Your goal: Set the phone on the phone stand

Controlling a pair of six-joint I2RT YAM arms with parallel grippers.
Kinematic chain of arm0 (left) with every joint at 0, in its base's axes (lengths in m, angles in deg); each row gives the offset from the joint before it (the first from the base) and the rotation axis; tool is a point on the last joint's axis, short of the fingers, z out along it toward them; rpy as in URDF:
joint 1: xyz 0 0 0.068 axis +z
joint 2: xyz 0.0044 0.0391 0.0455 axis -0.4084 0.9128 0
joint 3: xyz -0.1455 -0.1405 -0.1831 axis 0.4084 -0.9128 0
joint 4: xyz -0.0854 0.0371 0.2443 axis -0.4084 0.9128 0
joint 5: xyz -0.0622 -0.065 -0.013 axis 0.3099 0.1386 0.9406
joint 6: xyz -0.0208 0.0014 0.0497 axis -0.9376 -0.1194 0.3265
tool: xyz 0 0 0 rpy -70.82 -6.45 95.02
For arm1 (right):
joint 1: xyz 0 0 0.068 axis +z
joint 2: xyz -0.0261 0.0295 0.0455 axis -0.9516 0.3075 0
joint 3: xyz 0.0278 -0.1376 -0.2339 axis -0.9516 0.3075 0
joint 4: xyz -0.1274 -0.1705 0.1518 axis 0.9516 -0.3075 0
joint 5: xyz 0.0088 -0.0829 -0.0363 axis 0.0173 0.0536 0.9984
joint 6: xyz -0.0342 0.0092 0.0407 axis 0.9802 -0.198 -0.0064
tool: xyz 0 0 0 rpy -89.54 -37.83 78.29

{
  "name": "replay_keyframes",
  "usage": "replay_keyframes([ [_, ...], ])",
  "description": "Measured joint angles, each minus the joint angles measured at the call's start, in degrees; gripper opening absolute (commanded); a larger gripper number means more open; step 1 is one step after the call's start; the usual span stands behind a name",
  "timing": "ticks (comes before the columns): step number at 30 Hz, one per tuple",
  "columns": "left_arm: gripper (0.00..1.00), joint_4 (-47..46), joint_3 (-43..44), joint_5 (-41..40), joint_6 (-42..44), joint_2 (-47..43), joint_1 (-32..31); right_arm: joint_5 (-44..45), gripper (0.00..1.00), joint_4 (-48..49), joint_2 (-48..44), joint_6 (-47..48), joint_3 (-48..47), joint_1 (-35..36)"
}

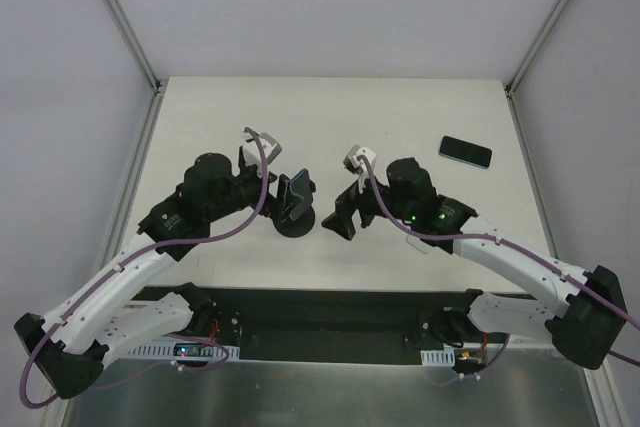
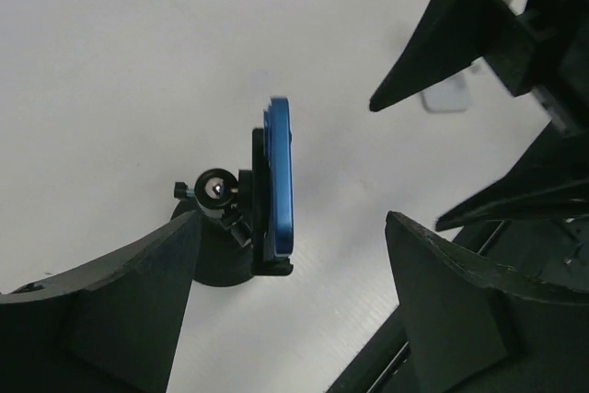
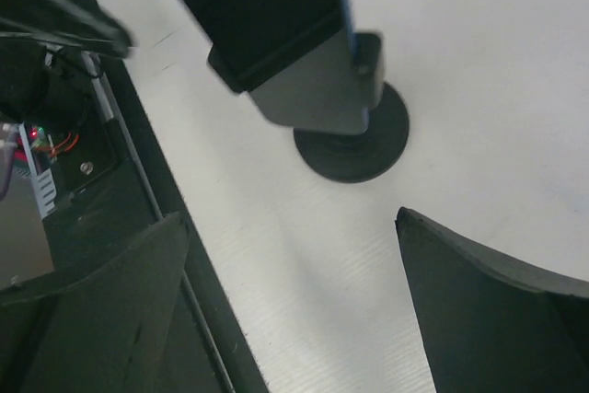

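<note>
We see the blue phone sitting on the phone stand. The phone leans back in the holder, and its bottom end rests on the little lip. From the left wrist camera we see only its thin blue side.

The stand has a round black foot. The foot sits flat on the white table, in the middle, between the two arms.

The left claw is open wide. One finger is on one side of the phone and the other finger is on the other side. We see white table between the phone and each finger, so the claw is not touching the phone. It has hold of nothing. One finger looks very close to the foot of the stand, and we cannot tell if it touches it.

The right claw is open very wide too. Between its two fingers we see only the table, so it has hold of nothing. The stand is just in front of it. In the left wrist view its two dark pointy fingers show on the far side of the phone, a little way apart from it.

From above, both claws point at the stand, one from each side.

Another phone, a dark one, lies flat on the table at the far right. It is well apart from the stand and from both claws.
</note>
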Motion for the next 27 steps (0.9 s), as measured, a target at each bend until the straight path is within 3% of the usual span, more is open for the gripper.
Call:
replay_keyframes([
  [5, 0.96, 3.5, 7.1, -2.8, -5.6, -3.3, 0.9, 5.5, 0.97, -2.6, 7.0, -0.2, -11.5, -1.8],
  [8, 0.98, 5.2, 7.1, -5.1, -9.3, -7.4, 0.9, 14.4, 0.96, -0.3, 8.2, -0.6, -13.6, 3.7],
  [14, 0.98, 8.0, 5.9, -7.1, -12.1, -12.2, 0.9, 26.2, 0.97, 0.8, 13.2, 1.0, -16.2, 13.9],
  [19, 0.98, 9.3, 4.5, -7.8, -11.1, -13.5, 0.9, 33.6, 0.97, 1.0, 18.6, 2.5, -18.8, 14.7],
  [27, 0.98, 9.6, 2.8, -7.6, -9.7, -13.5, 0.9, 35.8, 0.98, 0.4, 25.5, 2.7, -26.5, 14.4],
])
